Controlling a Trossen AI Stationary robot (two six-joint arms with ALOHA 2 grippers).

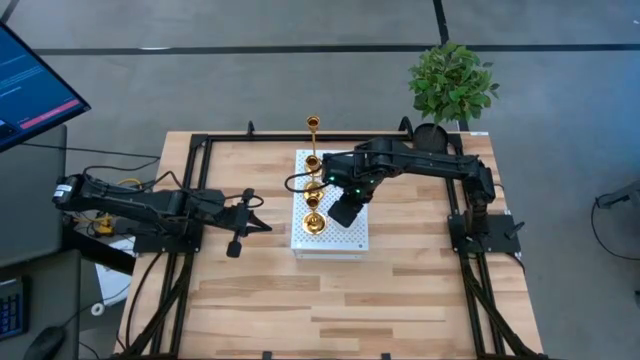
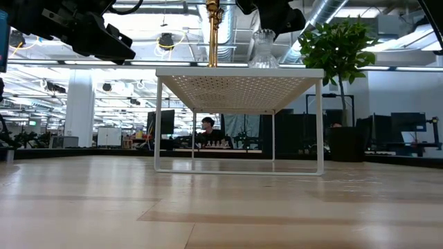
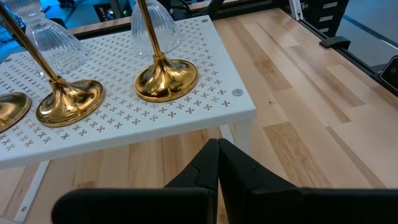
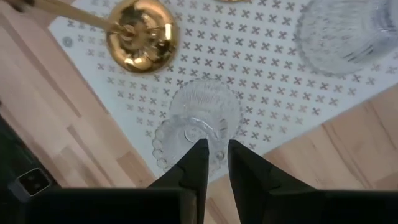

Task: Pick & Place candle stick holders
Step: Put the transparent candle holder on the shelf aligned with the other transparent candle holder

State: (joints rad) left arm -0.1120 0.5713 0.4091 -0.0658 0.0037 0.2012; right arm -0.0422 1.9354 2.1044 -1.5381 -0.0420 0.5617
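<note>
A white perforated stand [image 1: 345, 240] sits mid-table. Three gold holders [image 1: 314, 222] stand on their round bases along its left side; all three bases show in the left wrist view [image 3: 166, 78]. Two clear glass holders stand on it too [image 4: 202, 115], [image 4: 348, 31]. My right gripper [image 4: 214, 152] is above the stand, on the nearer glass holder [image 2: 263, 48], its fingers a narrow gap apart. My left gripper [image 3: 217, 155] is shut and empty, above the table just left of the stand [image 1: 250, 215]. My right gripper comes at the clear glass holder from above, fingers pointing down. It has the holder's upper rim [image 4: 214, 144] between its two fingers, and glass shows in the narrow gap. The holder stands upright with its beaded base [image 4: 163, 146] on the stand.
A black pot with a green plant [image 1: 452, 85] stands at the table's far right corner. Black frame rails [image 1: 200, 150] run along the table's edges. Bare wood lies on the near half of the table [image 1: 330, 310].
</note>
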